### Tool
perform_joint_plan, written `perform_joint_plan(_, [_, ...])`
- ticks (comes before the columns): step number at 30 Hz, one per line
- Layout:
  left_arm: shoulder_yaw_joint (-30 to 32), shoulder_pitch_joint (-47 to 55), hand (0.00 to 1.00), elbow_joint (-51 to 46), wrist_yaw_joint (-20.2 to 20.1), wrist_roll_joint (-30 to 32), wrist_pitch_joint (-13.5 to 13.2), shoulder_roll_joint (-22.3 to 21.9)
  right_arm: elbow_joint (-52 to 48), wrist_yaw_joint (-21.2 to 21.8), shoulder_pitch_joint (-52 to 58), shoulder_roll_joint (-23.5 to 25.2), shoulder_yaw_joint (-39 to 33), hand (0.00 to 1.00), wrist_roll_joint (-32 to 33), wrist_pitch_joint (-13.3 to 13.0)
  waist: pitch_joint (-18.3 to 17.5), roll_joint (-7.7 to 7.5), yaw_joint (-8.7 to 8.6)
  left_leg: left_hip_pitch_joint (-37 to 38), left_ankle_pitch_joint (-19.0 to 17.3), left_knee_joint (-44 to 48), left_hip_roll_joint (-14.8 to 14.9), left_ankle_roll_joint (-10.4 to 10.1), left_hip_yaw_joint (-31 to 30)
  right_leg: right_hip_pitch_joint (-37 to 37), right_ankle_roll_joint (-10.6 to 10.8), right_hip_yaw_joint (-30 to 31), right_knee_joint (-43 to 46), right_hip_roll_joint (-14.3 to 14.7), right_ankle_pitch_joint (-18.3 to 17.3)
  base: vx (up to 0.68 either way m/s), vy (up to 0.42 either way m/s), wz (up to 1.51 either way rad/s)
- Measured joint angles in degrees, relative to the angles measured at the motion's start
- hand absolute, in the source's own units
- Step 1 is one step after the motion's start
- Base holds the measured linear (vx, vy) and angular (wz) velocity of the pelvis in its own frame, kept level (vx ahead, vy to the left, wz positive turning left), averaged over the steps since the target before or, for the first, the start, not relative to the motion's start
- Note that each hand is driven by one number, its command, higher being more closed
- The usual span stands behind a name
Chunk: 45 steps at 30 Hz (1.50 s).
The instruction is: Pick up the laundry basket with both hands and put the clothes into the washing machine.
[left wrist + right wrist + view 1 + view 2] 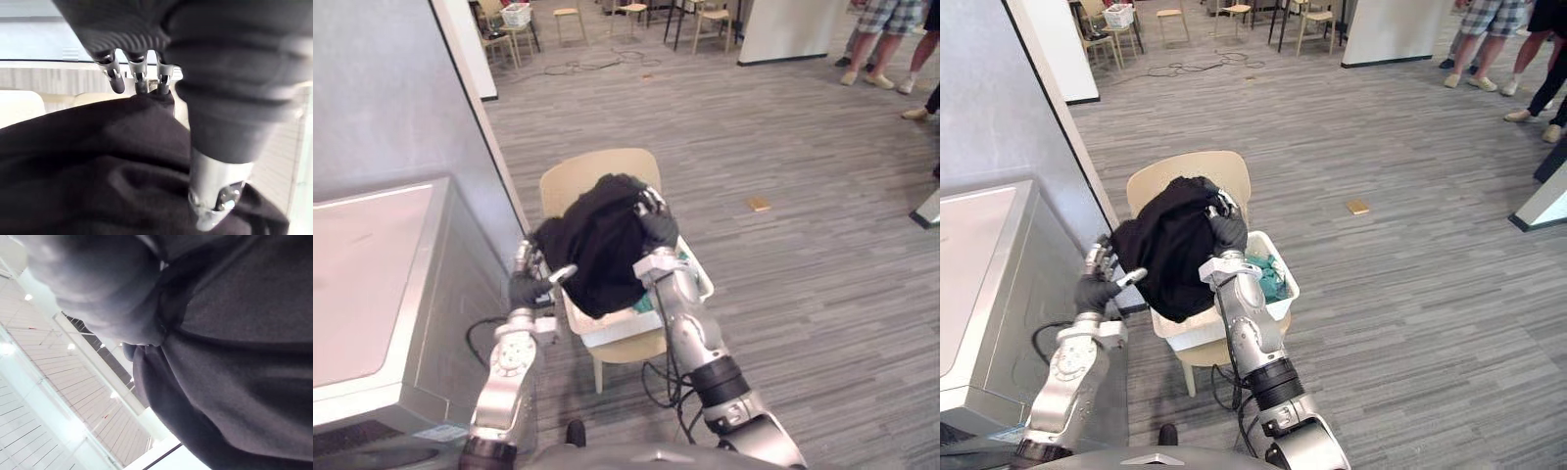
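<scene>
A white laundry basket point(607, 333) stands on a beige chair point(578, 176). A black garment point(602, 245) rises in a heap above the basket, and teal clothes point(1268, 274) lie in its right end. My right hand point(656, 223) sits on top of the heap, fingers curled into the black cloth point(244, 357). At the garment's left side is my left hand point(527, 289), its fingers point(139, 81) straight with the tips touching the cloth's edge and the thumb stretched over the fabric point(73, 171).
A silver washing machine point(372, 284) stands at my left against a grey wall. A small tan object point(760, 204) lies on the wood-look floor to the right. People's legs point(886, 20) and more chairs point(570, 15) show far back.
</scene>
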Motion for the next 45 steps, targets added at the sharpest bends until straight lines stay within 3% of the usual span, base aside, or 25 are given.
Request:
perform_joint_plan(9, [-6.5,-11.5,0.0,17.3,-0.6,-0.1,2.8,1.2,0.1,-0.1,0.9,-2.8,2.6,1.0,0.2,0.3,-0.2,-0.21,-1.84,-0.3,-0.3,0.0,1.2,-0.7,1.2,-0.8,-0.2,2.4,-2.0,1.3,2.0,0.0,-0.01,-0.13])
perform_joint_plan(17, [-8.8,-15.5,0.0,21.1,-0.5,-1.4,3.7,1.4,0.1,-0.8,0.9,-4.1,3.7,1.0,0.5,0.3,-0.2,-0.21,-2.1,-0.4,-0.3,0.0,1.8,-0.9,1.2,-0.9,-0.3,2.5,-2.1,1.9,2.1,0.0,-0.001,0.0])
perform_joint_plan(28, [-13.5,-23.3,0.0,24.8,0.6,-7.9,3.8,1.6,-0.2,-1.1,0.9,-4.1,4.5,1.0,0.9,0.2,-0.3,-0.38,-2.73,-1.2,-0.1,0.0,1.8,-1.0,1.2,-1.9,-0.1,2.6,-1.5,1.9,2.1,0.0,0.0,0.0])
perform_joint_plan(29, [-14.0,-23.8,1.0,24.9,0.6,-8.8,3.8,1.6,-0.2,-1.2,0.9,-4.1,4.6,1.0,1.1,0.2,-0.3,-0.38,-2.84,-1.2,-0.1,0.0,1.8,-1.0,1.2,-1.9,-0.1,2.6,-1.5,1.9,2.1,0.0,0.0,0.0])
perform_joint_plan(45, [-17.7,-26.7,1.0,25.4,0.6,-12.3,3.8,1.6,-0.4,-1.3,0.7,-4.1,6.1,1.0,2.5,-1.2,-0.5,-0.7,-3.21,-1.6,-0.1,0.0,1.8,-1.0,1.2,-2.5,-0.2,2.6,-1.1,1.8,2.1,0.0,0.0,0.0])
